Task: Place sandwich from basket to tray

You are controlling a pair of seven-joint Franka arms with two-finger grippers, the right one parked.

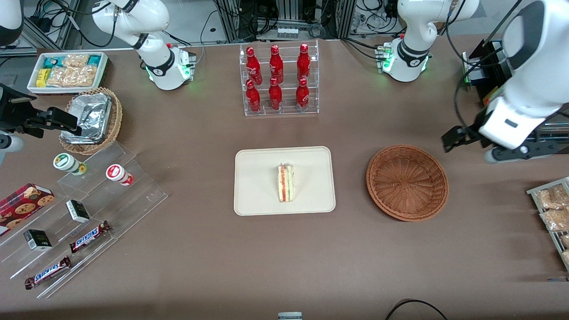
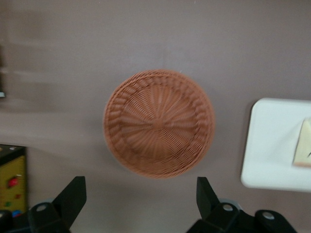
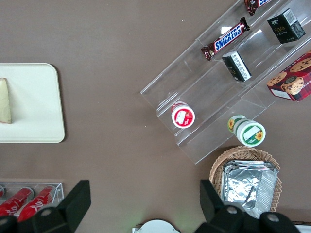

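Sandwich (image 1: 286,182) lying on tray (image 1: 258,195), near tray's middle, filling edge showing red-orange and green. Tray flat on tabletop (image 1: 284,258), beside reddish-brown basket (image 1: 407,182); the two apart, not touching. Basket holds nothing, sits toward working arm's end of tabletop. Jaws (image 1: 454,138) apart, gripping nothing, raised above tabletop roughly over basket, farther from front camera than basket. Wrist view looks straight down: basket (image 2: 159,123) between black fingers (image 2: 73,196), tray corner (image 2: 272,145) with sandwich edge (image 2: 303,150) alongside.
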